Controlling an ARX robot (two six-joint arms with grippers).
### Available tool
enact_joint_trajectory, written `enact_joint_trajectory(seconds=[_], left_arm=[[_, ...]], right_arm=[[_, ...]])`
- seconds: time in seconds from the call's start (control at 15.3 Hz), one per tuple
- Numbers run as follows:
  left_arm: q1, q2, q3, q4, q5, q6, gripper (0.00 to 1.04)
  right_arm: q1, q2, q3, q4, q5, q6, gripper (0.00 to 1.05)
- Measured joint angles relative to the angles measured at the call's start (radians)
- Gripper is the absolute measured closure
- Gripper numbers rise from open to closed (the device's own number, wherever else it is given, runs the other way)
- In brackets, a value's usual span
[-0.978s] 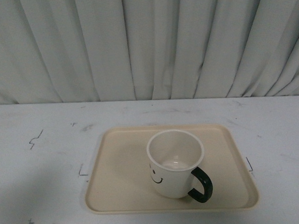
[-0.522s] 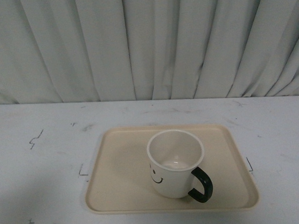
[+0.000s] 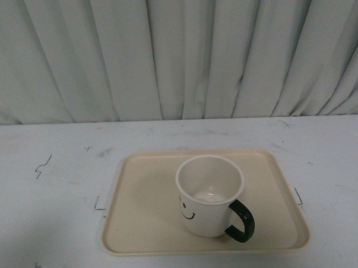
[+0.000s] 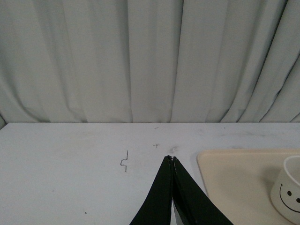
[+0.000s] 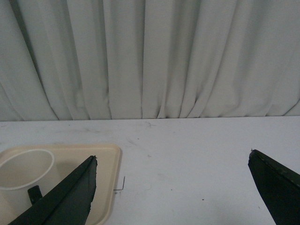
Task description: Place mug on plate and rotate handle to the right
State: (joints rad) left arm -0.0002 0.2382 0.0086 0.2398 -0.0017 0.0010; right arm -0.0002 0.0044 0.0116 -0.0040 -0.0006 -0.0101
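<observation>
while mug [image 3: 209,198] stands on plate [image 3: 145,202], left jaws pinched together empty, right jaws gaping empty.

no text, just a smiley [image 3: 187,212] on the mug [image 3: 209,198]

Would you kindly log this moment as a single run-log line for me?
mug: upright on plate | handle: front-right | left gripper: shut, empty | right gripper: open, empty

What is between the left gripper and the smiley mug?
In the left wrist view, only bare table and then the plate itself lie between the left gripper and the mug.
</observation>
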Motion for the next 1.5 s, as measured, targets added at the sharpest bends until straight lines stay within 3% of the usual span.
enact_joint_trajectory(seconds=[0.26, 0.33, 0.39, 0.52, 0.65, 0.91, 0.98, 1.04, 1.11, 1.17, 1.5], left_arm=[[0.0, -0.051, 0.0, -0.053, 0.0, 0.0, 1.03], [0.0, -0.083, 0.001, -0.097, 0.0, 0.0, 1.03], [0.0, -0.232, 0.0, -0.242, 0.002, 0.0, 1.03], [0.0, -0.23, 0.0, -0.248, 0.002, 0.0, 1.03], [0.0, -0.23, 0.0, -0.243, 0.002, -0.001, 0.82], [0.0, -0.23, 0.0, -0.244, 0.002, -0.001, 0.23], [0.0, -0.23, 0.0, -0.244, 0.0, -0.001, 0.06], [0.001, -0.23, 0.0, -0.243, 0.006, 0.0, 0.06], [-0.001, -0.23, 0.0, -0.243, 0.001, -0.001, 0.07], [-0.001, -0.23, 0.0, -0.244, 0.002, -0.001, 0.07], [-0.001, -0.23, 0.0, -0.243, 0.002, -0.001, 0.07]], right_arm=[[0.0, 0.0, 0.0, 0.0, 0.0, 0.0, 0.06], [0.0, 0.0, 0.0, 0.0, 0.0, 0.0, 0.06], [0.0, 0.0, 0.0, 0.0, 0.0, 0.0, 0.06], [0.0, 0.0, 0.0, 0.0, 0.0, 0.0, 0.06], [0.0, 0.0, 0.0, 0.0, 0.0, 0.0, 0.06], [0.0, 0.0, 0.0, 0.0, 0.0, 0.0, 0.06], [-0.055, 0.065, 0.069, -0.207, -0.143, -0.076, 0.06], [-0.157, 0.305, 0.198, -0.42, -0.348, -0.219, 0.06], [-0.171, 0.474, 0.303, -0.541, -0.467, -0.351, 0.06], [-0.119, 0.583, 0.369, -0.546, -0.511, -0.454, 0.06], [0.036, 1.162, 0.642, -0.304, -0.297, -0.497, 0.06]])
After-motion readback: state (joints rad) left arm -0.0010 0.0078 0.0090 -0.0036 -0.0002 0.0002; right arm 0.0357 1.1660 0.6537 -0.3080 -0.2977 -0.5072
